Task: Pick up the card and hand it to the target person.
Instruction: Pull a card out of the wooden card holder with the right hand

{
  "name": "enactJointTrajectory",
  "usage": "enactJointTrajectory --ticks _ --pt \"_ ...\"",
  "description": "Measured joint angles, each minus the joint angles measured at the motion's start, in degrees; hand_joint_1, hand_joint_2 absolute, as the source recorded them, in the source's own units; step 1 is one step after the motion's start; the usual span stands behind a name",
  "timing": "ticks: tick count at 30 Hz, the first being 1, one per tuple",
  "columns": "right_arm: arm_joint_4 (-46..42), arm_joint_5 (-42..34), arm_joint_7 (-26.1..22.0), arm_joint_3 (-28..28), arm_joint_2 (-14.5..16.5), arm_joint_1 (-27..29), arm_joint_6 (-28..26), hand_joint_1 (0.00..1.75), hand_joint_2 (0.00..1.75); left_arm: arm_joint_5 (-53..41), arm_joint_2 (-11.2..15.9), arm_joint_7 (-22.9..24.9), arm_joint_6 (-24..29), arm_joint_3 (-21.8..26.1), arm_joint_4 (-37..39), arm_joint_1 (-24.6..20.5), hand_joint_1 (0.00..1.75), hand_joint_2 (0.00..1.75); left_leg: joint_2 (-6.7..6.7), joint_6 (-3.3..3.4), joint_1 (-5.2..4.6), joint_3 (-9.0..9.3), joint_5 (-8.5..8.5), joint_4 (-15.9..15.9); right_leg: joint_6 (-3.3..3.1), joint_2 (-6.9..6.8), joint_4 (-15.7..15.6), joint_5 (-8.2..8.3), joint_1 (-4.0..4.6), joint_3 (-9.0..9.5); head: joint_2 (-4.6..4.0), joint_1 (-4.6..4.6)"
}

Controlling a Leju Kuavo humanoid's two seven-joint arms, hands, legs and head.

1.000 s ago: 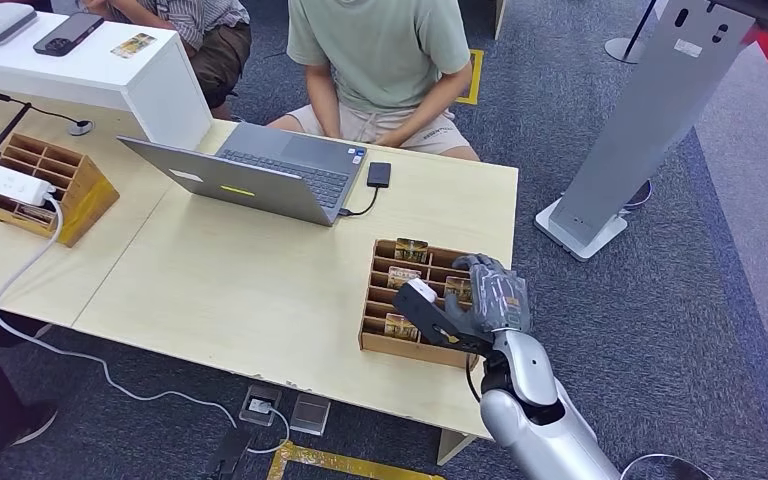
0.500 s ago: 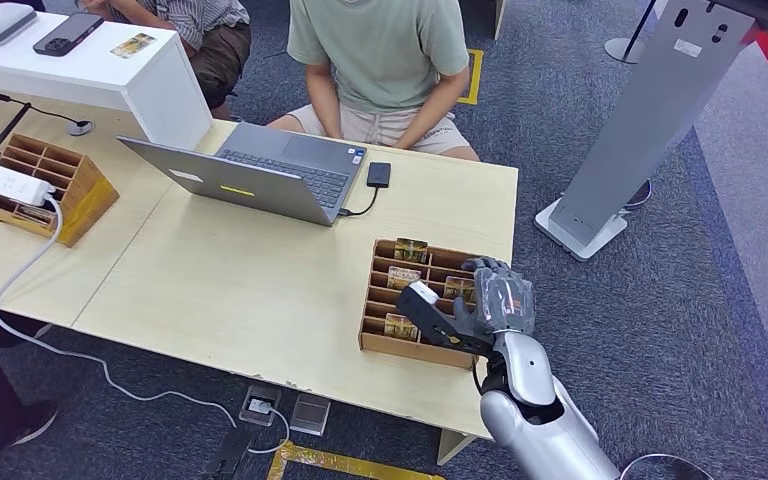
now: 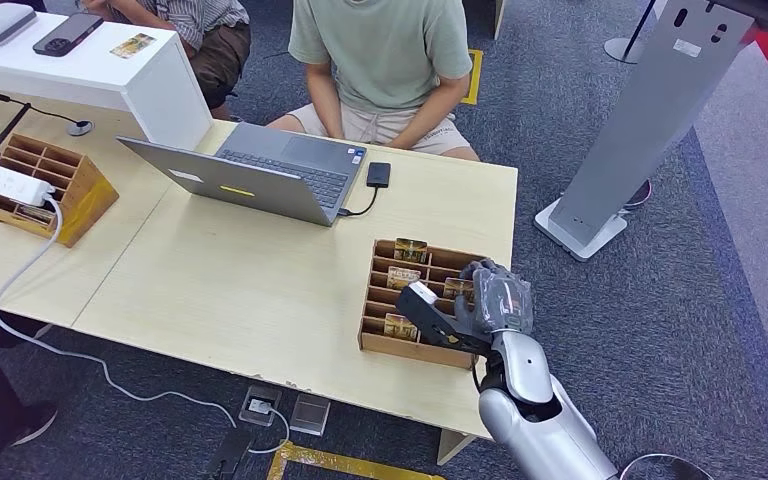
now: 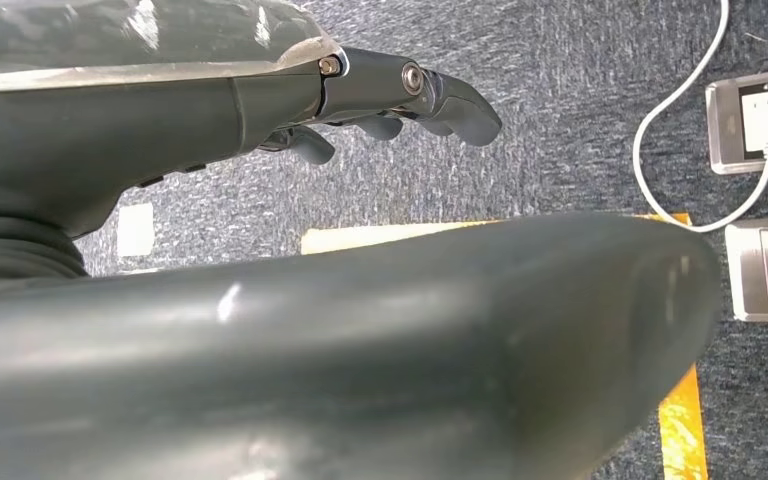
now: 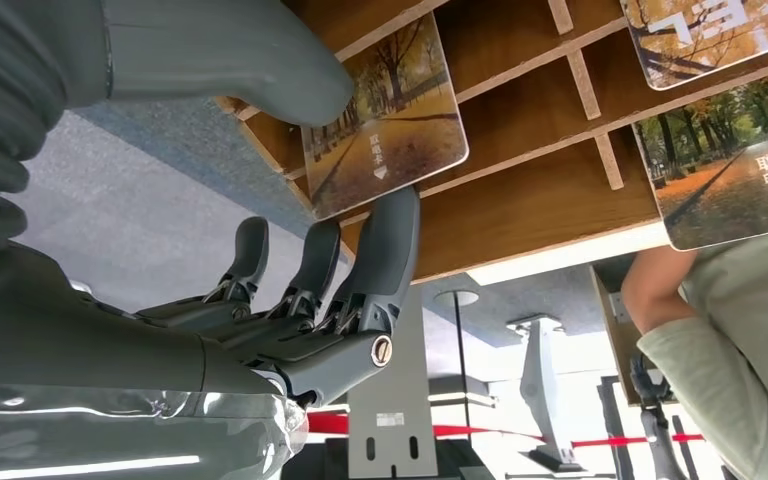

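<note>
- The right hand (image 3: 495, 300) is seen over the right end of the wooden tray (image 3: 380, 345) on the desk (image 3: 240, 290), fingers reaching down into it.
- In the right wrist view, a card (image 5: 385, 120) with an autumn-tree print is bracketed by the thumb (image 5: 220, 55) on one side and the fingers (image 5: 385, 250) on the other; whether it is actually pinched cannot be told.
- Three cards are counted in that view, all inside tray compartments.
- The left hand (image 4: 400, 95) hangs over the carpet, fingers loosely curled, nothing held.
- Two seated people are seen beyond the desk, one (image 3: 380, 60) behind a laptop (image 3: 260, 175).
</note>
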Motion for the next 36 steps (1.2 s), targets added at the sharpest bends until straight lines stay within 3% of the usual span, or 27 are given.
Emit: enactJointTrajectory --ticks 19,36 --pt "1.1 1.1 -0.3 0.1 1.2 -0.7 0.9 1.34 1.75 0.3 0.0 0.2 0.3 0.0 0.0 0.0 0.00 0.00 0.01 0.00 0.00 0.05 0.00 0.0 0.00 0.01 0.0 0.00 0.00 0.02 0.00 0.00" --pt "1.2 1.5 0.2 0.2 1.5 -0.6 0.4 1.44 1.75 0.2 0.0 0.0 0.3 0.0 0.0 0.0 0.00 0.00 0.01 0.00 0.00 0.06 0.00 0.0 0.00 0.01 0.0 0.00 0.00 0.04 0.00 0.01"
